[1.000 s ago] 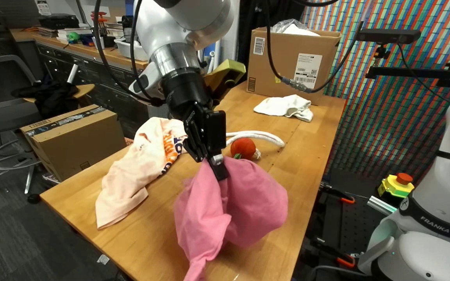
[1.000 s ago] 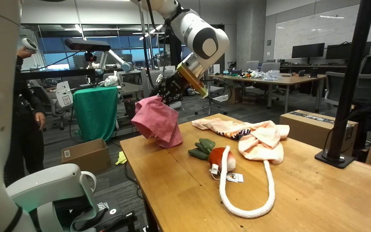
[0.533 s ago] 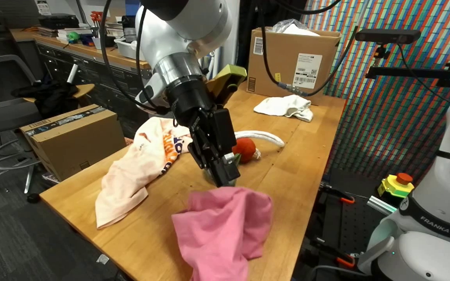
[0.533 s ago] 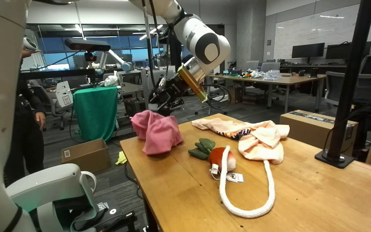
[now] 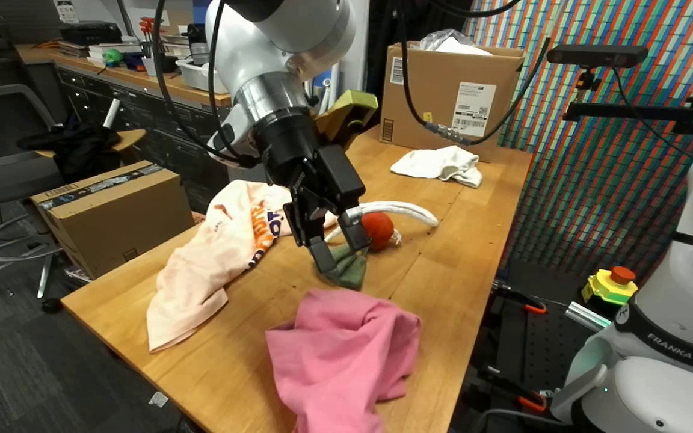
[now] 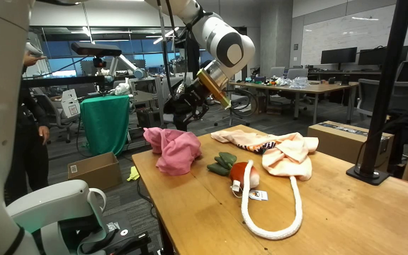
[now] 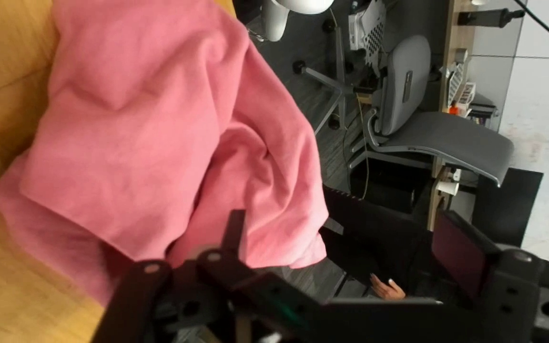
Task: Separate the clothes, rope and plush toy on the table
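Free tabletop beside rope — black pole (upright) obstructs edge.

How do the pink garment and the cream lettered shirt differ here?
Colour: the pink garment shows plain pink, while the cream shirt carries orange and dark lettering. Pose: the pink garment sits bunched in a heap; the cream shirt lies more stretched out. The rope runs up to the cream shirt's edge; the pink garment lies apart from it. Both are rumpled cloth on the table, and the gripper holds neither.
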`<state>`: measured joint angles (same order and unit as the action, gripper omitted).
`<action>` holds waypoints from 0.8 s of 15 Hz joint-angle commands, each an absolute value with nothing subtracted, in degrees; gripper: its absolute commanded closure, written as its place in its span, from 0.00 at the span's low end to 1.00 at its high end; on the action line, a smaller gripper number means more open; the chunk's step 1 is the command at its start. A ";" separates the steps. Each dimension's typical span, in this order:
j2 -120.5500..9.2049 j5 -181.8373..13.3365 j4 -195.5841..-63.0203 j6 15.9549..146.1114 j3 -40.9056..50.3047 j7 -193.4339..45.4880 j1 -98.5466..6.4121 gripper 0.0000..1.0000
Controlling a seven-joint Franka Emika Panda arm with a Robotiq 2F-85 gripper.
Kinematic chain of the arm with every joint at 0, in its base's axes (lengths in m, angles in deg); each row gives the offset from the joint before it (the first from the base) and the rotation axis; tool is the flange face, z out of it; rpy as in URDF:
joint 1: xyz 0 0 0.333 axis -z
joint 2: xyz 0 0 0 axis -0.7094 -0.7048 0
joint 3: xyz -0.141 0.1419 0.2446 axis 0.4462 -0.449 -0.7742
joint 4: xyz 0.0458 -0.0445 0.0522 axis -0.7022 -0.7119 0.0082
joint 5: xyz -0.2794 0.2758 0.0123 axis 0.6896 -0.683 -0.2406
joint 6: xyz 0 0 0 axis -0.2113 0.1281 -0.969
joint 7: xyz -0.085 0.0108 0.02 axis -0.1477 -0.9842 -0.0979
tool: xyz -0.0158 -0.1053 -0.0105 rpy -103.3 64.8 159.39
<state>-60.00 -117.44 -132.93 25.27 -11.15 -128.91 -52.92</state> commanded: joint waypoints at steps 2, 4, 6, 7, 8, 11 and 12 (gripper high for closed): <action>-60.12 -111.28 -130.66 25.82 -9.82 -123.97 -52.73 0.00; -59.61 -107.60 -130.23 26.05 -9.21 -122.32 -52.64 0.00; -57.62 -104.74 -130.55 27.97 -8.59 -121.08 -52.21 0.00; -56.73 -103.22 -130.36 28.73 -8.36 -120.69 -52.00 0.00; -55.49 -102.07 -130.51 29.81 -8.10 -120.05 -51.69 0.00; -50.03 -100.29 -131.34 32.33 -7.07 -118.92 -50.12 0.00; -47.73 -100.44 -132.50 33.54 -6.62 -118.72 -49.45 0.00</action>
